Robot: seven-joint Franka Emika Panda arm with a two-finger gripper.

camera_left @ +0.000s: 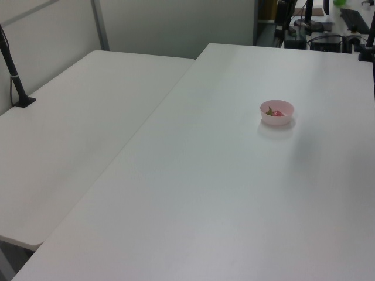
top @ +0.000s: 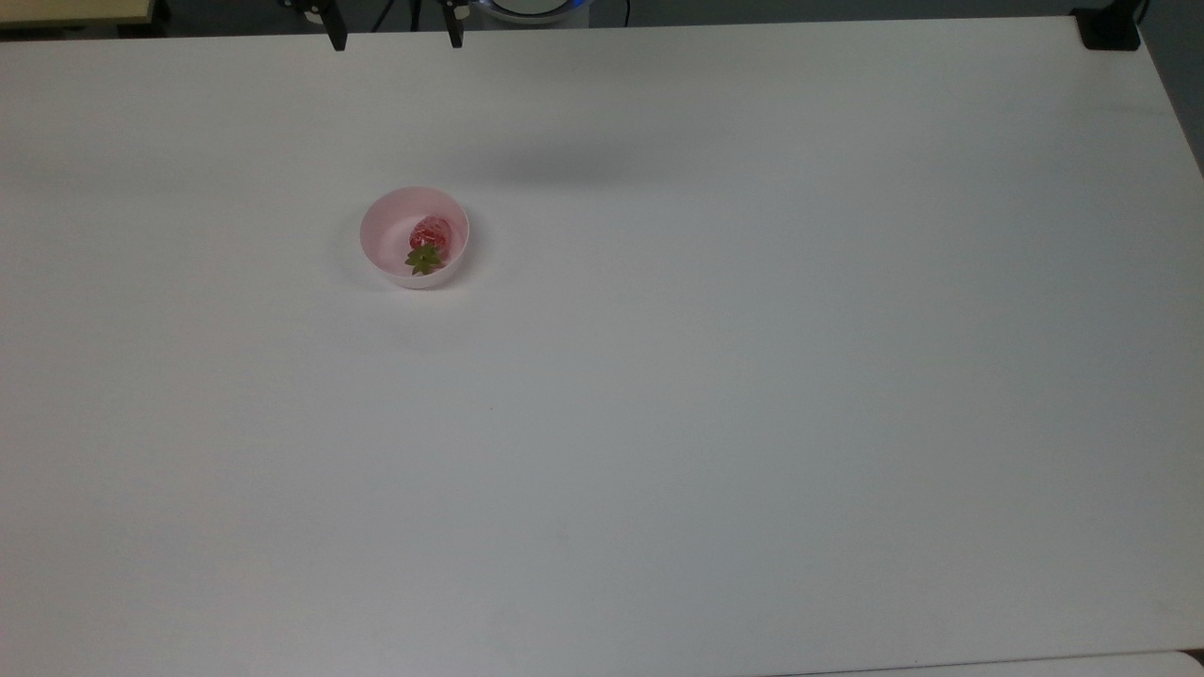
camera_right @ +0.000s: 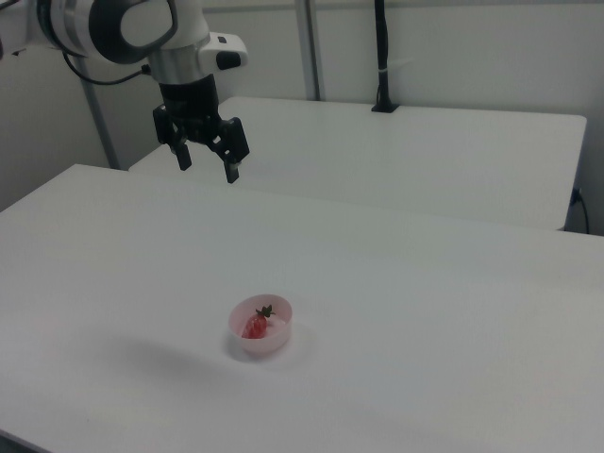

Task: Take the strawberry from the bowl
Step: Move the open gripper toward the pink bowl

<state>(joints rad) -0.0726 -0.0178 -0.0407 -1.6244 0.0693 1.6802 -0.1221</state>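
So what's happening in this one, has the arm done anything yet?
Nothing is being handled yet. The strawberry lies inside the pink bowl on the white table, its green cap toward the top view's bottom. In the right view the Franka arm's end effector hangs in the air with its fingers spread open and empty, well above the table and apart from the bowl. The pick has not started.

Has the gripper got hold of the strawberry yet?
No: in the right view the gripper hangs open high above the table, while the strawberry lies inside the pink bowl.
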